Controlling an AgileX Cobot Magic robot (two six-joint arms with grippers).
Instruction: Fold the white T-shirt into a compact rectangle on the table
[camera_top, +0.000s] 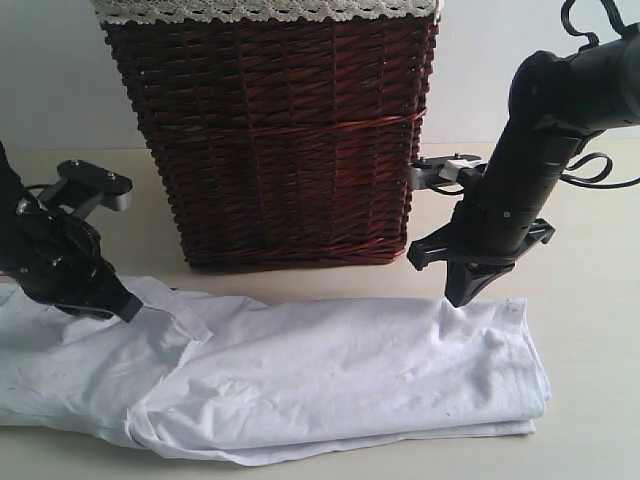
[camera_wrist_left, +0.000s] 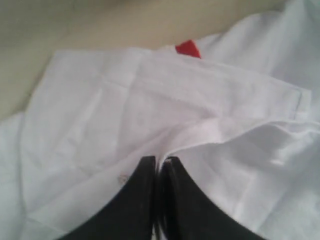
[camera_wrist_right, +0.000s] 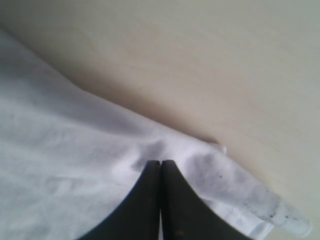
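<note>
The white T-shirt (camera_top: 340, 375) lies on the desk (camera_top: 590, 340) as a long doubled band running from the left claw (camera_top: 128, 306) to the right claw (camera_top: 462, 296). Both claws are pinched narrow on cloth at their tips. The lengthwise fold looks done; crosswise folds are left.

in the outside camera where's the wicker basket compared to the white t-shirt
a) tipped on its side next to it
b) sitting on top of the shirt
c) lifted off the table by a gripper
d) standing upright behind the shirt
d: the wicker basket stands upright on the table behind the white T-shirt, which lies spread out in front of it.
</note>
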